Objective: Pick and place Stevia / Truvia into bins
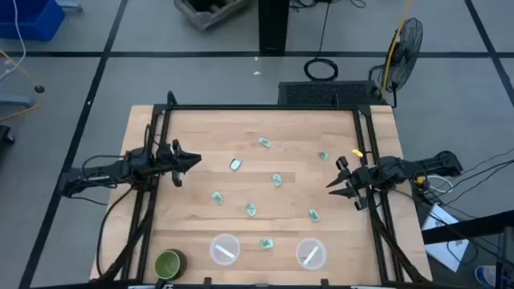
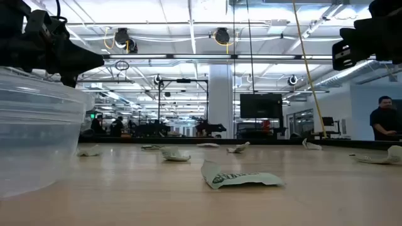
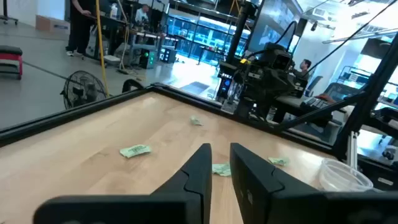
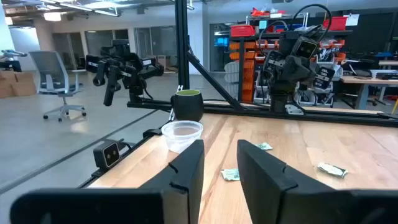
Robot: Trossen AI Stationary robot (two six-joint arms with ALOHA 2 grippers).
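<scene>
Surface: a pale wooden surface (image 1: 201, 221) inside a dark frame.
Packets: the Stevia / Truvia packets (image 1: 235, 164) lie scattered flat across the middle of the surface, all well apart from each other; one packet (image 1: 267, 243) lies between the two bins, near the front edge.
Bins: two translucent bins (image 1: 225, 249) stand along the front edge, each with something pale inside; I cannot tell what.
Green cup: a green cup (image 1: 169, 262) stands just beside the left-hand bin, at the surface's corner.
Left tool: the left tool (image 1: 191, 161) hangs over the left side of the surface, fingers slightly parted, holding nothing.
Right tool: the right tool (image 1: 335, 174) hangs over the right side, fingers spread apart, empty.
</scene>
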